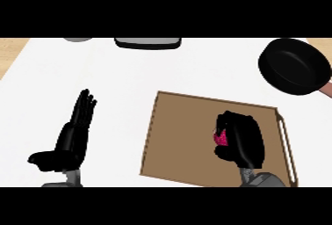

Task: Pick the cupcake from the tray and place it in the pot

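I see the white counter [130,79] filling the view, with the brown tray [185,136] sitting at its near right corner, one white handle along the tray's right side. The black pot [295,66] lies at the counter's far right corner, well apart from the tray, with a pinkish handle showing at its lower right. Two grey things poke in along the counter's far edge; I cannot tell what they are.

My right hand [241,140] is over the right half of the tray, fingers curled down round the cupcake [220,138], of which I see only a sliver of pink at the hand's left side. So I read the hand as clamped on the cupcake, which is at the tray and mostly hidden; whether it has left the tray's surface I cannot tell.

I judge the step to be the grasp, with the carry not yet begun. Next I need to lift straight up to clear the tray's rim, then swing toward the far right corner, over the pot's mouth, before letting go.

My left hand [71,136] rests near the counter's near left edge, fingers straight and pointing away, holding nothing.
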